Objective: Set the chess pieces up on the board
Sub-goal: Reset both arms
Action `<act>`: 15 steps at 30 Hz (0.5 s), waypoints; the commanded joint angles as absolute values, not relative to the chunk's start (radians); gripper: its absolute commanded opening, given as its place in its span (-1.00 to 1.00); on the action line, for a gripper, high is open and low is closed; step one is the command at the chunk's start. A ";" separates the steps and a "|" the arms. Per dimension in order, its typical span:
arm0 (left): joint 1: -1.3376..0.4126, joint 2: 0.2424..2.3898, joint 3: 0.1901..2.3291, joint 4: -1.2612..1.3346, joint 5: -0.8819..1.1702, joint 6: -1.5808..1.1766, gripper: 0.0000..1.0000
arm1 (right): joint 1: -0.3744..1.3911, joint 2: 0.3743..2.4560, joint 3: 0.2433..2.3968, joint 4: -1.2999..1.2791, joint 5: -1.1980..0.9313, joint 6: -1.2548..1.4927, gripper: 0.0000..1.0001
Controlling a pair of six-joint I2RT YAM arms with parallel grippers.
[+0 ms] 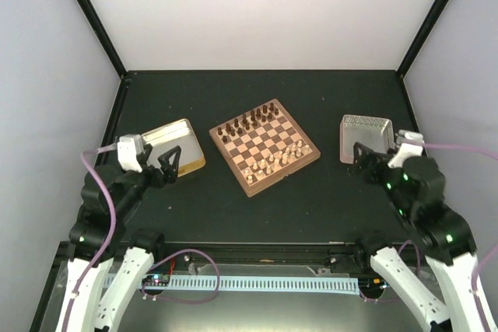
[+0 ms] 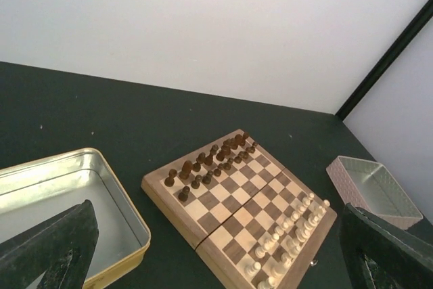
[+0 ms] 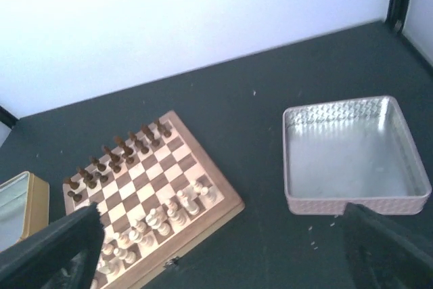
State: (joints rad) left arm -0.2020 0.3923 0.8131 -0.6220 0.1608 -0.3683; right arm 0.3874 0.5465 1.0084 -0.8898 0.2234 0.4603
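1. L gripper (image 1: 172,163): fingers spread wide, nothing between them. It hangs over the near corner of the tan tray (image 1: 189,150), off the counter (image 1: 264,215).
2. R gripper (image 1: 360,161): also spread wide, holding nothing. It hangs at the near edge of the silver tray (image 1: 366,134).
3. The board (image 1: 264,148) lies flat mid-counter, turned so its corners point to approx 12, 3, 6 and 9 o'clock. It sits between my two grippers, well apart from both.
4. Dark chess pieces (image 1: 247,124) stand in two rows along the board's 11 o'clock edge. All look upright, as far as I can tell from the wrist views.
5. Pale chess pieces (image 1: 282,157) are grouped along the opposite edge, at approx 5 o'clock. The rows look less tidy there; exact squares are too small to read.
6. The middle squares of the board carry no pieces.
7. Tan tray: at the board's 9 o'clock, near it but not touching; the inside is bare metal.
8. Silver tray: at the board's 3 o'clock, apart from it; the inside is bare.
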 commanded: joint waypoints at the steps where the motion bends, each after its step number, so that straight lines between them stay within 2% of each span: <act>1: -0.199 0.320 0.871 -0.754 0.172 -0.333 0.98 | 0.388 0.436 1.031 -1.010 0.293 0.465 1.00; 15: -0.199 0.254 1.067 -0.906 0.127 -0.274 0.98 | 0.388 0.295 1.099 -1.206 0.361 0.569 1.00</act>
